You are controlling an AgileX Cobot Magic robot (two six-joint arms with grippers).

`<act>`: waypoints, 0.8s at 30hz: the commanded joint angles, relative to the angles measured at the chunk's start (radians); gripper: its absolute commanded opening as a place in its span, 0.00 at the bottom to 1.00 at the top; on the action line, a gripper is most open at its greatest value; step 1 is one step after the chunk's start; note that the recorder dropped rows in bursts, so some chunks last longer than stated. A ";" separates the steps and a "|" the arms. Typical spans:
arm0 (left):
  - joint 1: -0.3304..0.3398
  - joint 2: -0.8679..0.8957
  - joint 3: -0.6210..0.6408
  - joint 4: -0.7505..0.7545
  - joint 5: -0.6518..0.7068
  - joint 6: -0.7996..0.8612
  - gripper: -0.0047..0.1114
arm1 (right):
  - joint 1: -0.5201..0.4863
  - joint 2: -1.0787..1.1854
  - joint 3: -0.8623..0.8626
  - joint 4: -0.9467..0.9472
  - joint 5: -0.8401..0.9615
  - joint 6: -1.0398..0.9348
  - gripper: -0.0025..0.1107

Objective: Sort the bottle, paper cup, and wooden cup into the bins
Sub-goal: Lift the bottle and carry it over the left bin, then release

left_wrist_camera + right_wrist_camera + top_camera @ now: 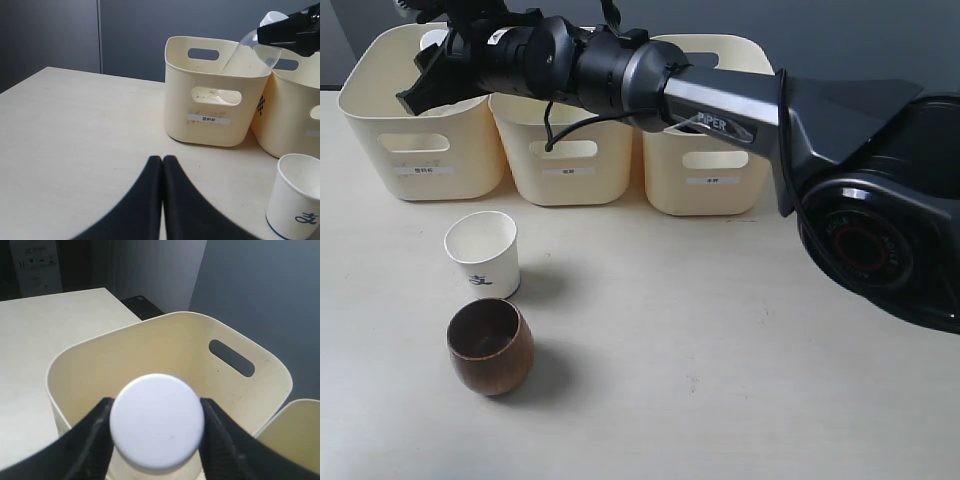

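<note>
My right gripper (420, 76) has reached across to the left bin (380, 110) and is shut on the bottle (248, 51), just under its white cap (156, 421). The clear bottle hangs tilted, its lower end inside that bin (210, 107). The paper cup (483, 254) stands upright on the table in front of the bins, and the wooden cup (490, 346) stands just in front of it. My left gripper (163, 159) is shut and empty, low over the table, facing the left bin and the paper cup (296, 197). It does not show in the exterior view.
Three cream bins stand in a row at the back: left, middle (570, 170) and right (710, 185). My right arm (740, 105) stretches across above the middle and right bins. Its base (880, 230) sits at the right of the table (720, 350).
</note>
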 commanded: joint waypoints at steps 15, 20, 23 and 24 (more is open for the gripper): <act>-0.003 -0.005 -0.004 0.001 -0.007 -0.001 0.04 | -0.006 0.000 -0.004 0.000 -0.015 0.002 0.46; -0.003 -0.005 -0.004 0.001 -0.007 -0.001 0.04 | -0.006 0.000 -0.004 0.000 -0.008 0.002 0.46; -0.003 -0.005 -0.004 0.001 -0.007 -0.001 0.04 | -0.006 -0.012 -0.004 -0.002 0.041 0.002 0.46; -0.003 -0.005 -0.004 0.001 -0.007 -0.001 0.04 | -0.006 -0.023 -0.004 -0.002 0.086 0.002 0.45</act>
